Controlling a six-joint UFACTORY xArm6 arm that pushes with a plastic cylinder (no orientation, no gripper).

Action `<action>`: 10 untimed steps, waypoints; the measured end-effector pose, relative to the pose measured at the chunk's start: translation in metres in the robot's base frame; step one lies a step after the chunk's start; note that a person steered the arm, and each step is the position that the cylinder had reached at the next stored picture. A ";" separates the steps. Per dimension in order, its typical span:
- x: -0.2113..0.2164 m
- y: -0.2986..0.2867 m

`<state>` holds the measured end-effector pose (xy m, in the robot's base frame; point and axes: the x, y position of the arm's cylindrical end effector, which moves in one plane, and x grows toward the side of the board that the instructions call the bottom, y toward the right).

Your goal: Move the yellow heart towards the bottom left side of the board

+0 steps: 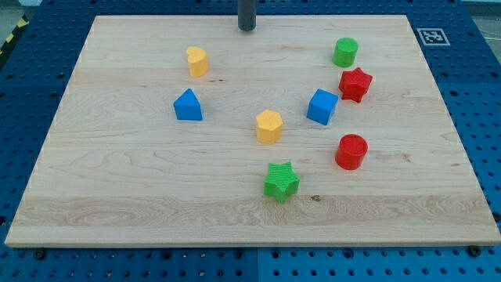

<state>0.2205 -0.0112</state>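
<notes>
Nothing of the task looks done yet, as I judge it: the yellow heart (197,61) sits in the upper left part of the bench (117,211), nearer the top edge than the middle, and well apart from the bottom left corner where I want it. My tip (247,28) stands near the top edge, around its midpoint, up and to the view's right of the heart and clear of it; it touches no block. The rig has no fingers, only this rod, so there is nothing to open or hold. Just below the heart and slightly toward the left edge lies a blue triangle (188,105), which sits close to the straight line from heart to corner; I judge it may get nudged along unless I steer the heart around it. Beyond that triangle, the bench toward the bottom left corner carries no blocks, so there is open room to travel. The other blocks are away from that path: a yellow hexagon (268,126) near the centre, a green star (281,182) below it, and toward the right edge a blue cube (322,106), a green cylinder (345,52), a red star (355,84) and a red cylinder (351,151).
</notes>
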 end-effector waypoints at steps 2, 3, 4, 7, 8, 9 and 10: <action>0.000 -0.002; 0.004 -0.008; 0.009 -0.018; 0.014 -0.024; 0.030 -0.036; 0.030 -0.036; 0.041 -0.056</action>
<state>0.2614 -0.0667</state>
